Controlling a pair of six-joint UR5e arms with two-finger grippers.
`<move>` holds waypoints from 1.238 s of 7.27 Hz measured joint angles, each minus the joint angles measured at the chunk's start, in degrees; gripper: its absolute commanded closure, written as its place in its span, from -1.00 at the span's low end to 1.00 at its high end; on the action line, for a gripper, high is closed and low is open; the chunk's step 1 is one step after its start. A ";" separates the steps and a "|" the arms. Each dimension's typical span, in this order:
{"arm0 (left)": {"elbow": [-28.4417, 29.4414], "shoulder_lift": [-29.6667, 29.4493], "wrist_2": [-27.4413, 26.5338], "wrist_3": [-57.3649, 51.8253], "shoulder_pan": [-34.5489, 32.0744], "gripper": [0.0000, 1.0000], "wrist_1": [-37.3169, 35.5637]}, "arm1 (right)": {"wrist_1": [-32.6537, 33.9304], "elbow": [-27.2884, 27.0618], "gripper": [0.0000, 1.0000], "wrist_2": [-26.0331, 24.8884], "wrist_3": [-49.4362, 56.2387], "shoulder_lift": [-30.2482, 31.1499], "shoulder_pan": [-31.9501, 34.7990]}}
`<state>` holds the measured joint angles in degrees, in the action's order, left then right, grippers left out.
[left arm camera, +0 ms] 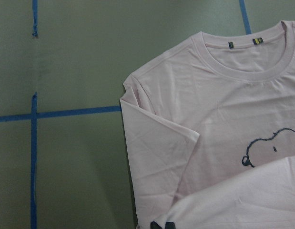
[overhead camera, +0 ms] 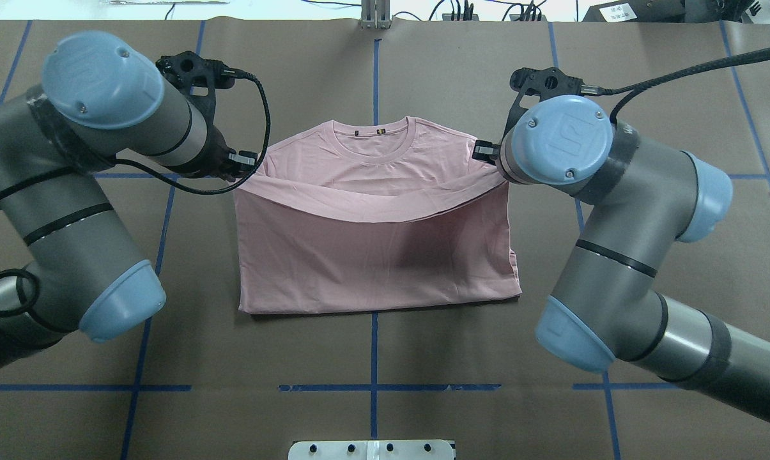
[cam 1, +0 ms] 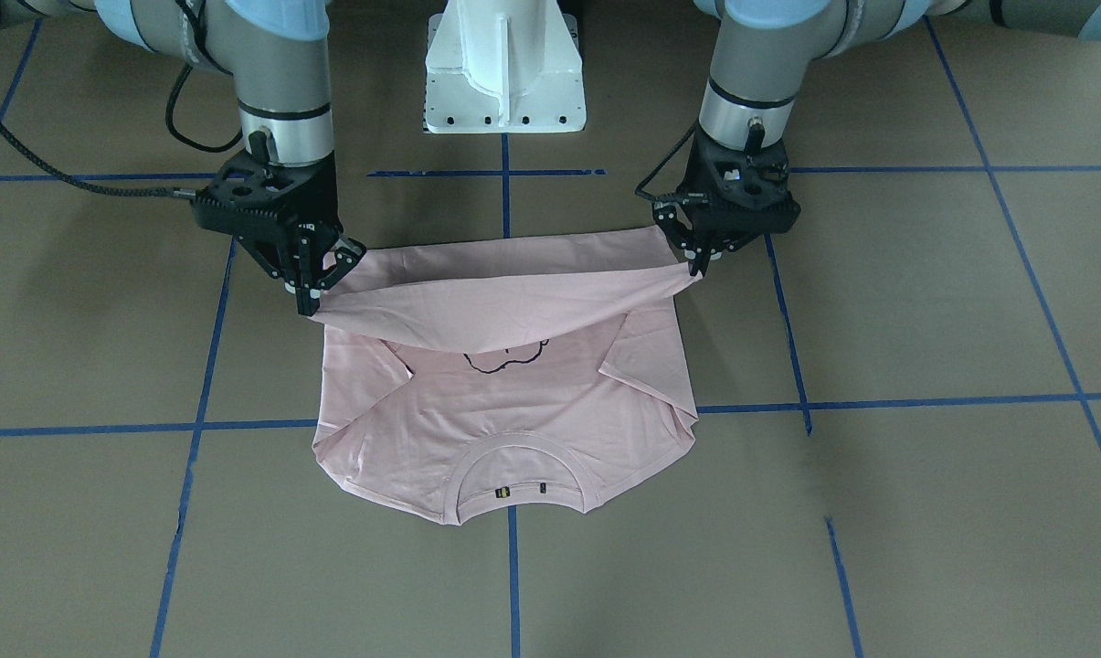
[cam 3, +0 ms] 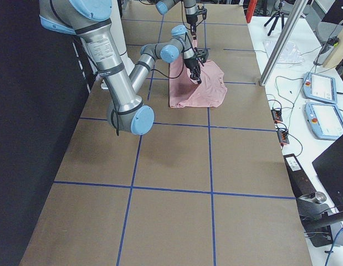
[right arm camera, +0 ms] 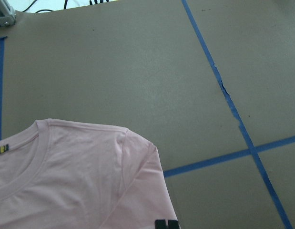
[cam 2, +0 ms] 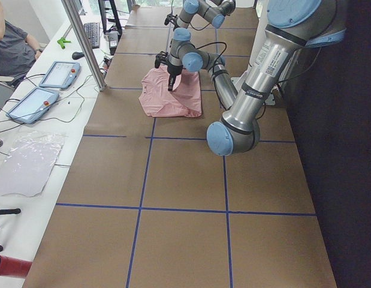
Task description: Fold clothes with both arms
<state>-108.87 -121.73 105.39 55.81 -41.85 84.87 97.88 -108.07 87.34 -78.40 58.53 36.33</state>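
Note:
The pale pink T-shirt [cam 1: 504, 429] lies print side up on the brown table, sleeves folded in, collar [overhead camera: 375, 137] away from the robot. Its hem half is lifted and doubled over toward the collar, and part of the dog print [cam 1: 504, 358] shows under the raised edge. My left gripper [cam 1: 696, 265] is shut on one hem corner, and my right gripper [cam 1: 308, 294] is shut on the other. The edge sags between them, a little above the shirt. In the overhead view the left gripper [overhead camera: 241, 167] and right gripper [overhead camera: 487, 153] flank the shirt near its shoulders. The wrist views show the shirt [left arm camera: 209, 129] [right arm camera: 80, 176] below.
The white pedestal base [cam 1: 504, 68] stands behind the shirt on the robot's side. Blue tape lines [cam 1: 513, 567] grid the brown table cover. Tablets [cam 2: 32, 102] and cables lie beyond the table's far edge, where a person [cam 2: 11, 48] sits.

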 measured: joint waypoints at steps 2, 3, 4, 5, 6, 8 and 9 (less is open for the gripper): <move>14.18 -3.08 -1.22 -2.03 -2.82 -0.98 10.09 | -9.17 16.58 -0.98 1.44 3.13 -5.73 3.73; 22.94 -4.68 -1.52 -3.55 -4.26 -1.00 17.40 | -17.19 28.14 -1.00 2.88 6.34 -9.00 6.09; 29.42 -5.59 -1.66 -5.54 -5.48 -1.00 23.64 | -23.30 36.90 -1.00 4.06 9.50 -11.47 7.98; 32.52 -5.95 -1.68 -7.80 -6.42 -1.00 27.20 | -26.17 40.93 -1.00 5.05 11.55 -12.69 9.19; 33.35 -5.87 -1.66 -9.19 -6.87 -1.00 28.65 | -27.23 42.11 -1.00 5.95 12.85 -13.17 9.75; 30.24 -4.20 -1.35 -9.98 -7.12 -1.00 29.44 | -27.61 40.89 -1.00 8.71 14.29 -13.28 10.15; 26.64 -2.66 -1.18 -9.97 -6.98 -1.00 29.32 | -27.54 39.18 -1.00 11.38 15.47 -12.73 10.54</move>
<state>-82.23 -124.39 104.21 45.84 -48.84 114.19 70.33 -68.89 98.72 -62.93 45.80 46.88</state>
